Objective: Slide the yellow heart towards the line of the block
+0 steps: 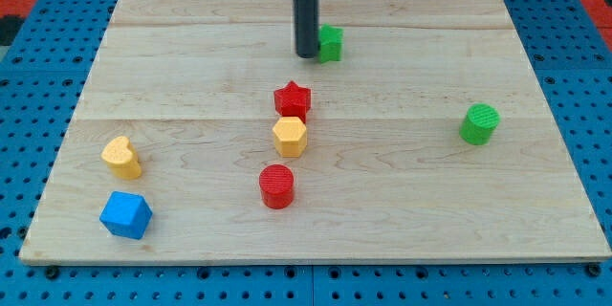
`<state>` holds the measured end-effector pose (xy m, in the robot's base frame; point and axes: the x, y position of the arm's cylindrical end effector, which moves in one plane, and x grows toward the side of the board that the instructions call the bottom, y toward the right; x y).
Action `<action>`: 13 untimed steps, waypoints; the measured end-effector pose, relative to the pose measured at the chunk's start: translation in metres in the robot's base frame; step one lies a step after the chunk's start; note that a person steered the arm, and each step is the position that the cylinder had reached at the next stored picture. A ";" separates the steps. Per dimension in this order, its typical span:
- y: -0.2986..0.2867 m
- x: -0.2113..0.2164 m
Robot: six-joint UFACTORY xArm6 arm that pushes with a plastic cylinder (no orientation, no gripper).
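Note:
The yellow heart [121, 156] lies near the view's left edge of the wooden board [191, 67]. A red star [293, 99], a yellow hexagon [289, 137] and a red cylinder [276, 186] stand in a rough line down the middle. My tip [307, 54] is at the view's top centre, touching or just left of a green block [330, 43] that it partly hides. It is far from the yellow heart.
A blue cube [126, 214] sits just below the yellow heart at the view's bottom left. A green cylinder [479, 123] stands at the view's right. Blue pegboard surrounds the board.

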<state>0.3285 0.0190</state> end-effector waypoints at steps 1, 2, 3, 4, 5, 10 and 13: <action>0.057 -0.006; 0.001 -0.025; -0.119 -0.012; -0.249 0.050; -0.323 0.112; -0.199 0.169; -0.144 0.151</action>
<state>0.4797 -0.1245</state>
